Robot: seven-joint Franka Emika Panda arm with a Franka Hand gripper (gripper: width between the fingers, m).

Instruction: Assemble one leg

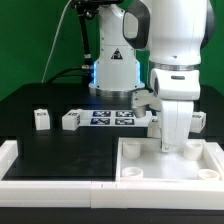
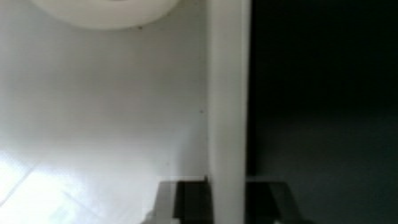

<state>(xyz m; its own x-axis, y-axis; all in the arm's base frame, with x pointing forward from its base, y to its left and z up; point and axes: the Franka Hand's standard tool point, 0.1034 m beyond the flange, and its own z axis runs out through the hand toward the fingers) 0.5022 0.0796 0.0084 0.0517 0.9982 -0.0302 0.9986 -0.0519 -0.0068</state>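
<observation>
Leg (image 1: 42, 120) sits loose on black table (image 1: 60, 95), far on exterior view's left. 2nd leg (image 1: 70, 120) just beside it, between it & marker board (image 1: 112, 117). Over on the right, gripper (image 1: 176, 148) is down at white tray-shaped part (image 1: 140, 172), well apart from both legs. Wrist view: dark fingers (image 2: 182, 203) flank tray's raised rim (image 2: 228, 100), one each side. Clamped or just straddling? Can't tell.

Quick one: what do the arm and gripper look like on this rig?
The arm has glossy white rounded shells with a dark band at one joint. The gripper has a white boxy body and dark fingers. Black cables run behind the base, which glows blue.
</observation>
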